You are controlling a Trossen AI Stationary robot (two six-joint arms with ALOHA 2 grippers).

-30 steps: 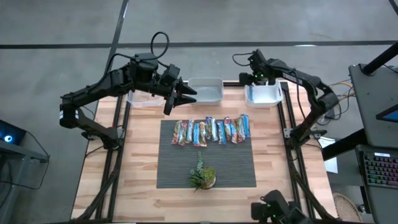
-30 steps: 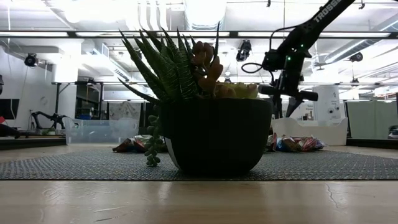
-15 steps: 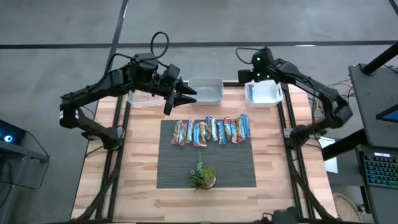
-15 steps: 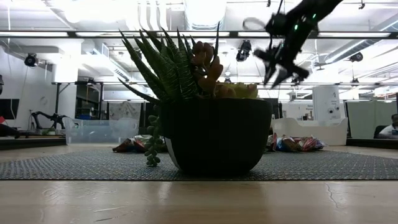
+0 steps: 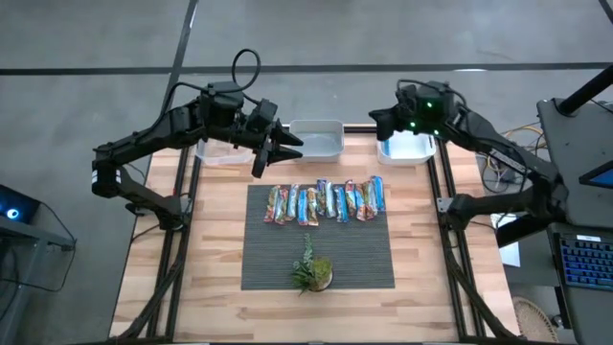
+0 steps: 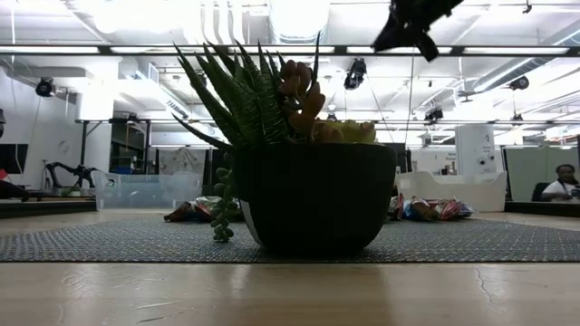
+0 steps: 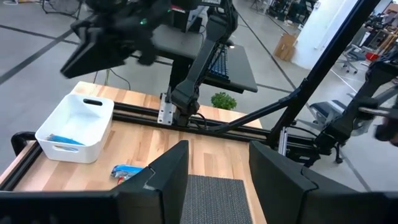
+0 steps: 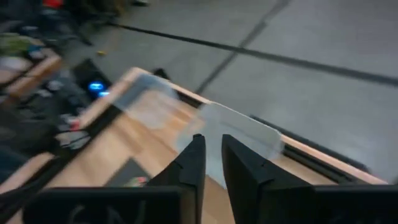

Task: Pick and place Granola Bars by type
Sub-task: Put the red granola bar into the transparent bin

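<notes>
Several granola bars lie side by side in a row on the far part of the dark mat; the low view shows some of them behind the plant pot. A blue bar lies in the white bin. My left gripper hovers open above the table, just beyond the row's left end, with nothing between its fingers. My right gripper is high above the far edge, left of the white bin, shut and empty; it also shows at the top of the low view.
A clear bin stands at the far middle and another at the far left under my left arm. A small potted plant sits on the mat's near part. Bare wood lies left and right of the mat.
My right gripper has risen high from just above the white bin, tipping from pointing down to nearly level, and its fingers have drawn together. The bars and bins lie as before.
</notes>
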